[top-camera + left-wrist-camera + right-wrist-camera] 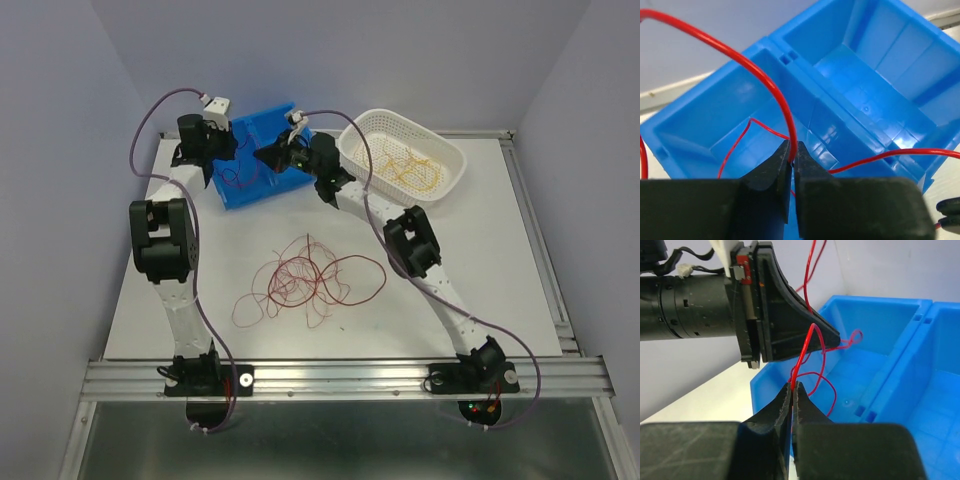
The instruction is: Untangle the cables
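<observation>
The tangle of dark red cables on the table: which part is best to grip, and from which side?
Probably the outer loop at the near-left edge of the tangle, from straight above. It lies flat on the table as a single strand; the middle is dense with crossings, so a pinch there would likely catch several cables.

Nothing legible: no text, label, brand, number or sign can be read on any surface in the three views.

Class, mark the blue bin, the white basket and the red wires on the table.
blue bin [255, 190]: top view, near wall.
white basket [425, 195]: top view, near wall.
red wires [300, 275]: top view, middle of tangle.
</observation>
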